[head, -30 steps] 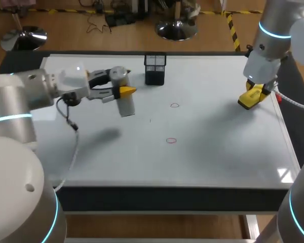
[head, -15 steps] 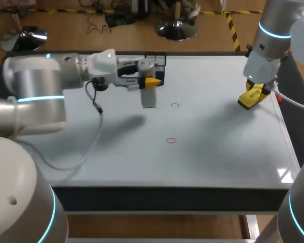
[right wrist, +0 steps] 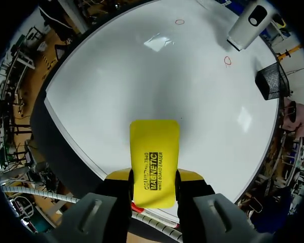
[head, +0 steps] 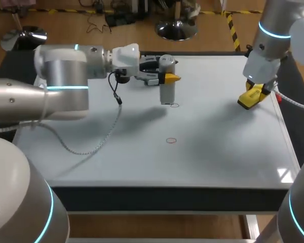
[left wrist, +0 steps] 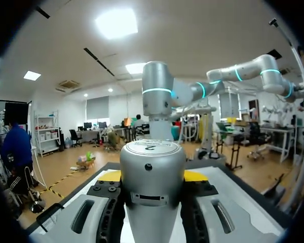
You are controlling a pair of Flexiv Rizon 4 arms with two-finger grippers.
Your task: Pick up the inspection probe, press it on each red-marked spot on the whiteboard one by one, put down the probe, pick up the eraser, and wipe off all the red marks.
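My left gripper [head: 164,78] reaches across the whiteboard [head: 218,147] and is shut on the grey cylindrical probe [head: 167,90], which hangs upright. The probe's lower end is right at the far red mark [head: 175,105]; I cannot tell whether it touches the board. A second red mark [head: 171,140] lies nearer the front. In the left wrist view the probe [left wrist: 152,177] fills the gap between the fingers. At the board's right edge my right gripper [head: 253,96] is shut on the yellow eraser [right wrist: 153,162]. The right wrist view shows the probe [right wrist: 247,28] and both marks [right wrist: 227,61] [right wrist: 179,22].
A black mesh holder [right wrist: 273,81] stands at the back of the board, just behind my left gripper and mostly hidden by it in the head view. A grey cable hangs from my left arm over the board's left half [head: 111,111].
My left arm has swung right with the probe, from the board's left side to the far red mark. The right arm and eraser have stayed still.
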